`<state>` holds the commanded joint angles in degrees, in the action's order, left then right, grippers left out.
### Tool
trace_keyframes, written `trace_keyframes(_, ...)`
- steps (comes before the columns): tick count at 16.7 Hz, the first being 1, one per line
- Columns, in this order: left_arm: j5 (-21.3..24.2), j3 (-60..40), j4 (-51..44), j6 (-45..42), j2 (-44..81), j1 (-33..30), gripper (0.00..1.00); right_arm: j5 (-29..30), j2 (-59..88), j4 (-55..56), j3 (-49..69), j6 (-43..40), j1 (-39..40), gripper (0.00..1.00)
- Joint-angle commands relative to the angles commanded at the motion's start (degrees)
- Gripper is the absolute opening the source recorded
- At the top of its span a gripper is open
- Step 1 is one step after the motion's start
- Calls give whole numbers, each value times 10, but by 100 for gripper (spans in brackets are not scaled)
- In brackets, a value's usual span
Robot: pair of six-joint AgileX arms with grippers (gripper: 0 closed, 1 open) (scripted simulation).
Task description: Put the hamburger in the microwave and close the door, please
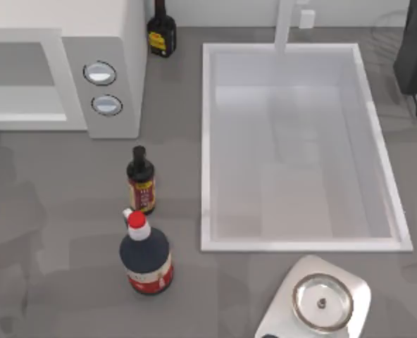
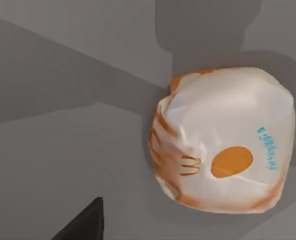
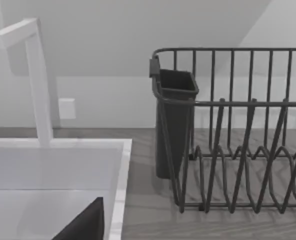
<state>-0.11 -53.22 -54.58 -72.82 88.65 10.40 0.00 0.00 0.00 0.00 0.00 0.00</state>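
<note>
While the microwave (image 1: pixel 60 67) sits at the upper left of the top view with its cavity exposed, the hamburger (image 2: pixel 223 140) — wrapped in white and orange paper — lies on the grey counter (image 2: pixel 63 165) beneath the left wrist camera. Whether the left gripper is wide or narrow I cannot tell; likewise the right, which faces a dish rack (image 3: pixel 233 135) beside the sink (image 1: pixel 300 148). By my reading the approach is in hand — next comes lowering over the burger, clear of the 3 bottles (image 1: pixel 141 179).
</note>
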Motion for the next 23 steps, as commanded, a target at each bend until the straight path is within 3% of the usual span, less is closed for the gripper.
trace_keyframes(4, 0, 14, 24, 1, 11, -2, 100, 0, 0, 0, 0, 0, 0, 100)
trace_keyframes(11, 0, 93, 191, -3, 95, 1, 100, 0, 0, 0, 0, 0, 0, 100)
trace_keyframes(16, 0, 101, 206, -3, 105, 2, 100, 0, 0, 0, 0, 0, 0, 100)
trace_keyframes(23, 0, 101, 206, -3, 105, 2, 47, 0, 0, 0, 0, 0, 0, 100)
